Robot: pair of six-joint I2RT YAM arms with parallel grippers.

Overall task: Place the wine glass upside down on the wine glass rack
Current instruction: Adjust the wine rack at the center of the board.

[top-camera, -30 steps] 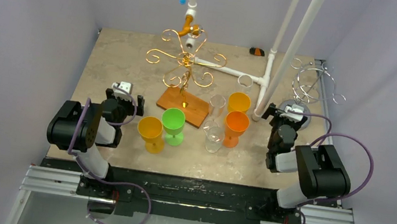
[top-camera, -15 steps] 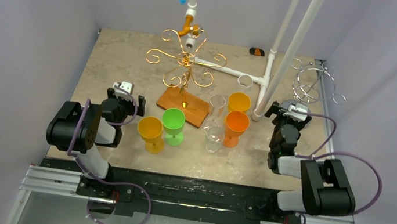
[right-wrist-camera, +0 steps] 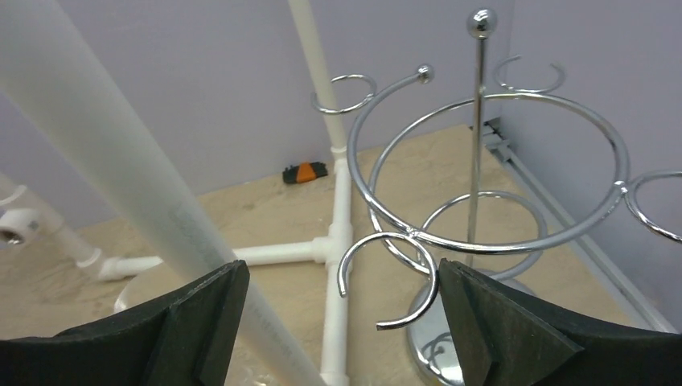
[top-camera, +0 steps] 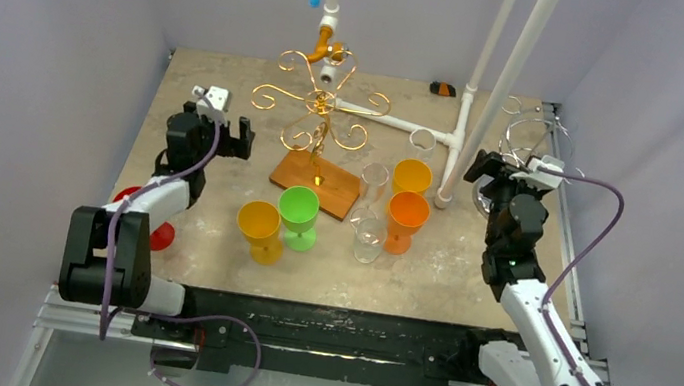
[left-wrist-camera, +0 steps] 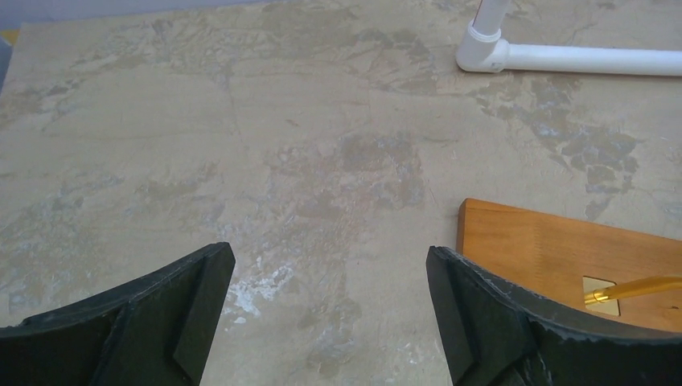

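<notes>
A: State of left claw [left-wrist-camera: 330, 314]?
B: Jaws spread wide, gripping nothing. Bare table [left-wrist-camera: 241, 121] ahead and to its left; wooden base [left-wrist-camera: 547, 257] just ahead-right.
A: And right claw [right-wrist-camera: 342, 322]?
B: Spread wide too, holding nothing. Chrome rack [right-wrist-camera: 474, 161] directly ahead, by the table's right edge; white pipe [right-wrist-camera: 339, 201] ahead-left.
A: Vessels?
B: Clear wine glass [top-camera: 369, 240] upright, behind-left of right claw, just beside orange cup [top-camera: 407, 212]. Green cup [top-camera: 299, 209] and yellow cup [top-camera: 261, 225] farther left, upright.
</notes>
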